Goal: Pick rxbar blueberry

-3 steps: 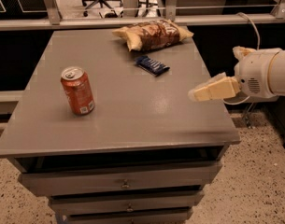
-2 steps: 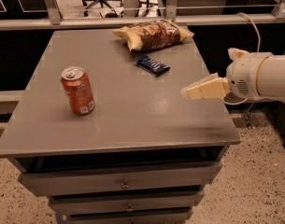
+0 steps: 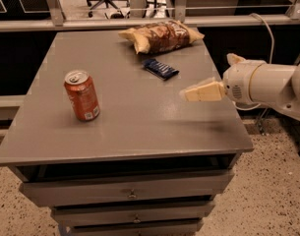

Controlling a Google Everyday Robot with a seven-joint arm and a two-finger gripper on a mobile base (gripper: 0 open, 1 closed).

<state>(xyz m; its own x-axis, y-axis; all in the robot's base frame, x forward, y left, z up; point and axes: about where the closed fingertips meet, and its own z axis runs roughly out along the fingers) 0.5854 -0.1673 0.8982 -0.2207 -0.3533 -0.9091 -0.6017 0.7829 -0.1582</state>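
none of it done: my gripper (image 3: 201, 91) hovers empty, apart from the rxbar blueberry (image 3: 161, 68); it's wide open

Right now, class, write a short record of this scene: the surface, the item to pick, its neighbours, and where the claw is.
Surface: grey table with drawers below
Item to pick: blue snack bar, lying flat towards the back, untouched
Nearest neighbour: chip bag, just behind the bar
Other item: orange can, upright, on the left of the view
Grasping part: claw, over the right side of the table, nearer the front than the bar and apart from it
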